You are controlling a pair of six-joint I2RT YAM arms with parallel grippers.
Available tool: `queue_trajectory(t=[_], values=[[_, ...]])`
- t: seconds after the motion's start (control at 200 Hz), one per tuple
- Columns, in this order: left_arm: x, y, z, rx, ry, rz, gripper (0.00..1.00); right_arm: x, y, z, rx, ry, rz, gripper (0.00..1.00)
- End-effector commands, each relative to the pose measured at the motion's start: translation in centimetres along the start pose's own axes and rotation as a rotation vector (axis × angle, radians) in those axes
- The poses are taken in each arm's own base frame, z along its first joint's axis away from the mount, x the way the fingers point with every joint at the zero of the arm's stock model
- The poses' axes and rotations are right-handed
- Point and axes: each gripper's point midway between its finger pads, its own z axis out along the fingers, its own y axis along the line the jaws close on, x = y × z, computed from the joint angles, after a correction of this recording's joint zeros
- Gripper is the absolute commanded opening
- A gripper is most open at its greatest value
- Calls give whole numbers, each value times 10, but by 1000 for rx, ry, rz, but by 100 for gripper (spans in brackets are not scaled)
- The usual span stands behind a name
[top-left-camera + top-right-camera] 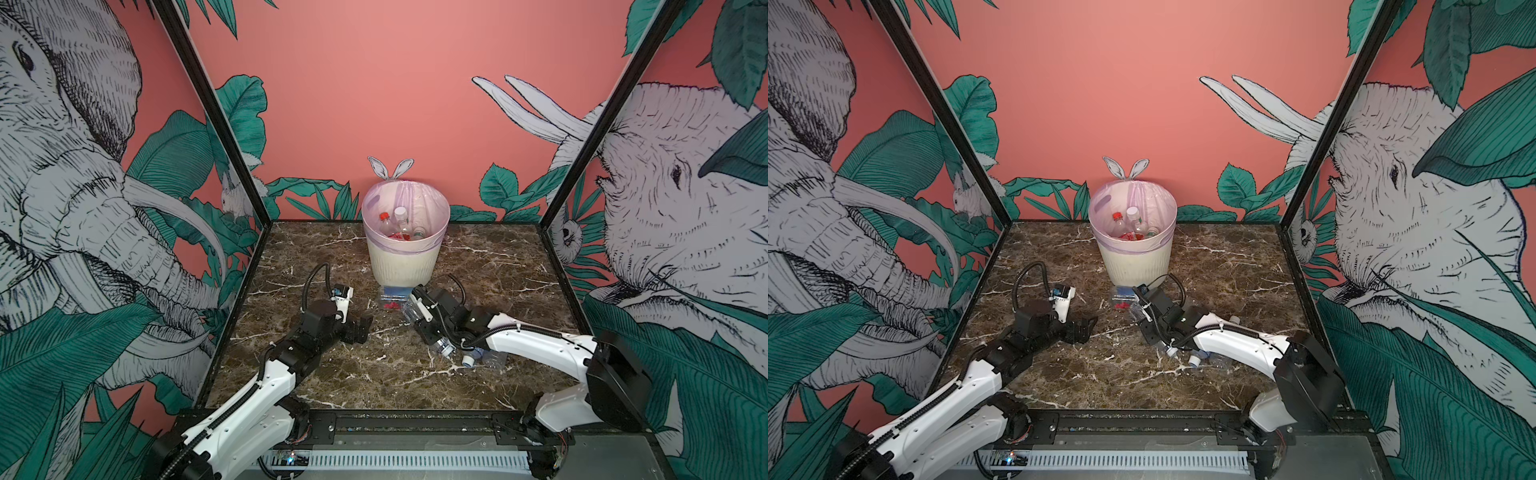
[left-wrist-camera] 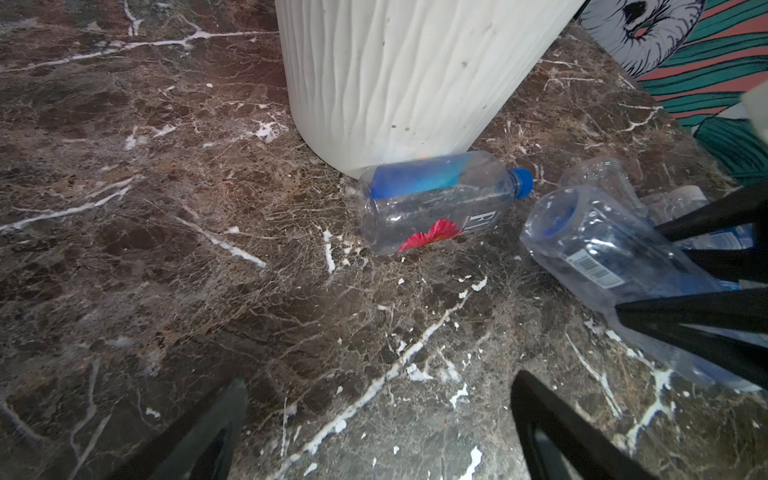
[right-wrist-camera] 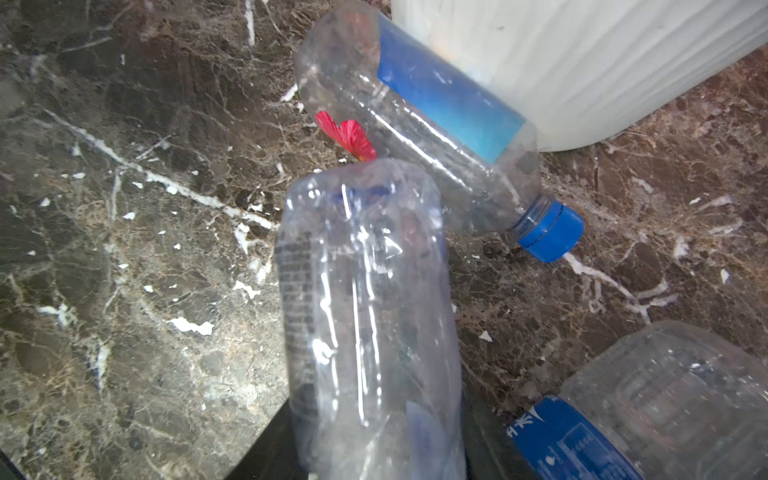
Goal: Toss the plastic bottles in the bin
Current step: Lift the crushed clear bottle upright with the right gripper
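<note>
The cream ribbed bin (image 1: pixel 405 262) with its lilac liner stands at the back middle and holds several plastic bottles (image 1: pixel 399 226). A clear bottle with a blue label and blue cap (image 1: pixel 390 297) (image 3: pixel 436 124) lies against the bin's foot. My right gripper (image 1: pixel 417 309) (image 3: pixel 374 436) is shut on a crushed clear bottle (image 3: pixel 365 299) (image 2: pixel 602 249), just in front of that lying bottle. My left gripper (image 1: pixel 359 328) (image 2: pixel 378 415) stands open over bare marble, left of both bottles, with nothing between its fingers.
Two more clear bottles (image 1: pixel 442 347) (image 1: pixel 486 358) lie on the marble table (image 1: pixel 374 374) under my right forearm; one with a blue label (image 3: pixel 623 415) shows in the right wrist view. Printed walls close in the table's left, back and right sides.
</note>
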Motion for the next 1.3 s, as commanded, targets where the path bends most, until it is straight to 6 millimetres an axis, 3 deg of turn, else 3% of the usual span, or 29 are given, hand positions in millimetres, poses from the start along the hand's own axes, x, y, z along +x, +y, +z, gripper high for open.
queue_trajectory(t=[0.0, 0.585, 1.02, 1.295], values=[[-8, -3, -4, 8, -6, -9, 100, -7, 1, -13, 5, -61, -3, 53], [-13, -6, -7, 17, -2, -3, 100, -26, -8, -93, -10, -358, 46, 53], [-15, -8, -7, 22, 1, 0, 100, -32, -29, -137, 44, -527, 95, 53], [-18, -10, -7, 30, 0, 4, 100, -51, -37, -165, 84, -583, 110, 53]])
